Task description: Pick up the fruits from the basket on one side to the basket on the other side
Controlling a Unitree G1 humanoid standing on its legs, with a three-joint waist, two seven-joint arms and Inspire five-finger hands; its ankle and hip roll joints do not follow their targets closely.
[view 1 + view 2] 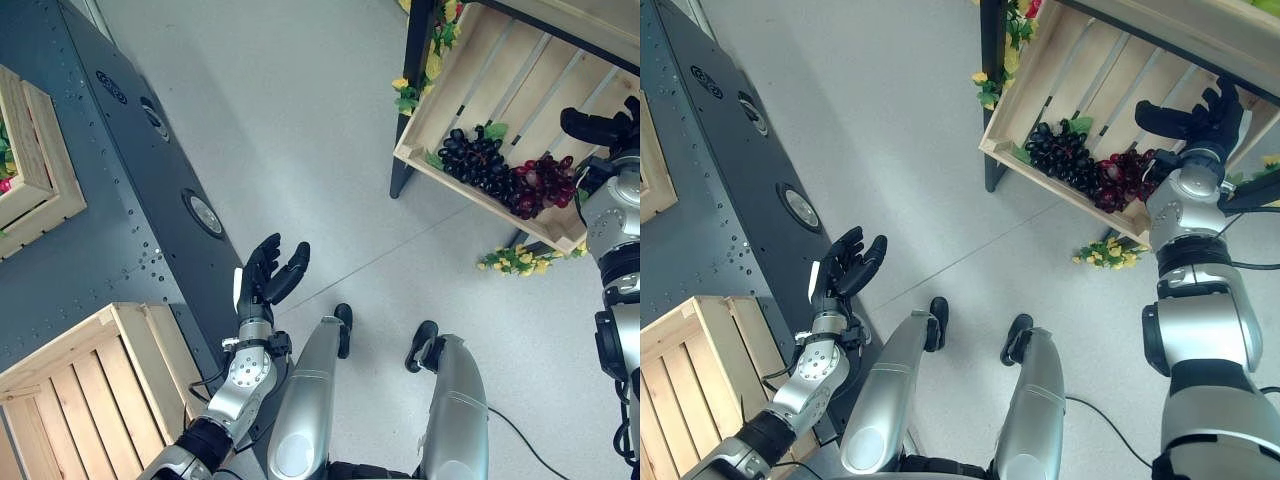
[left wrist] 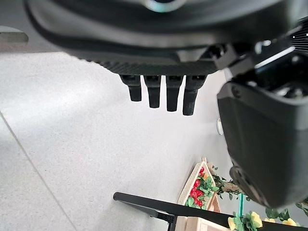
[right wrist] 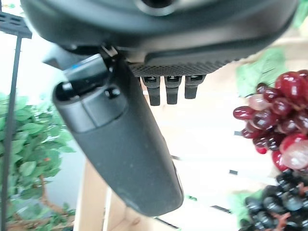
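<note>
Upper right of the head views: a tilted wooden crate point(image 1: 1060, 75) holding two grape bunches, one black bunch point(image 1: 1060, 152) and one red bunch point(image 1: 1127, 175), touching side by side against the crate's lower rim. Right hand point(image 1: 1200, 118), fingers spread and empty, hovers beside the red bunch. Lower left: a second slatted wooden crate point(image 1: 90, 395), with nothing visible inside. Left hand point(image 1: 268, 272), fingers relaxed apart, empty, raised beside it above the grey floor point(image 1: 320, 130).

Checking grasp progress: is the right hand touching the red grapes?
Apart. The right wrist view shows the open right hand with bare crate wood between it and the red grapes.
</note>
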